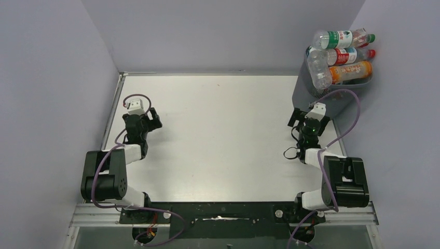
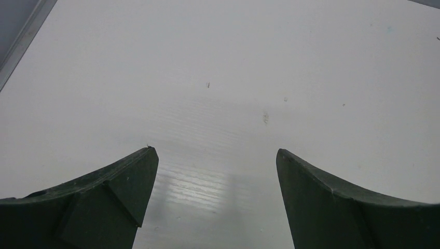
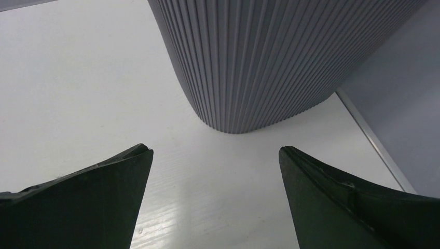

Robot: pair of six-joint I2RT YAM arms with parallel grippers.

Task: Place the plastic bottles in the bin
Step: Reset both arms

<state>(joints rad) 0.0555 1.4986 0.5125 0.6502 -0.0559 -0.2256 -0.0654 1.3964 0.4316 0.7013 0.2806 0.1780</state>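
The grey bin (image 1: 306, 93) stands at the table's far right corner. Several plastic bottles are heaped above its rim: a clear one with a green label (image 1: 337, 38), one with a red label (image 1: 345, 55), an orange one (image 1: 353, 71) and a clear one hanging over the front (image 1: 319, 70). My right gripper (image 1: 302, 120) is open and empty just in front of the bin; the right wrist view shows the bin's ribbed wall (image 3: 259, 62) beyond the open gripper (image 3: 215, 155). My left gripper (image 1: 150, 120) is open and empty over bare table at the left; it also shows in the left wrist view (image 2: 215, 155).
Grey walls close the table on the left, back and right. The table's raised metal edge (image 1: 111, 116) runs along the left side, close to the left arm. The right table edge (image 3: 373, 140) lies just past the bin.
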